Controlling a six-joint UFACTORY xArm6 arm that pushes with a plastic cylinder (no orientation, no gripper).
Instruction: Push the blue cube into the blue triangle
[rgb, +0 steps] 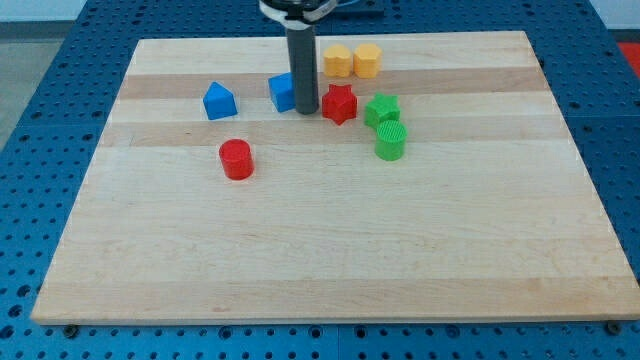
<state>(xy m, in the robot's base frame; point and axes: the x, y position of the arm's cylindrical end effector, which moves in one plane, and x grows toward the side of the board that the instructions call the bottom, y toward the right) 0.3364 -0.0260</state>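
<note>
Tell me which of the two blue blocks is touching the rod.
The blue cube, right against my tip on its left. The blue triangle sits apart, farther left.

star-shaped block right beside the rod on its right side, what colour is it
Red. The red star shows in the camera view, just to the view's right of my tip.

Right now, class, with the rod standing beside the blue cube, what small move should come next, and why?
Probably a short push toward the view's left. My tip stands at the blue cube's right side, between it and the red star-shaped block. The blue triangle lies farther left, apart from the cube, with bare board between them.
</note>
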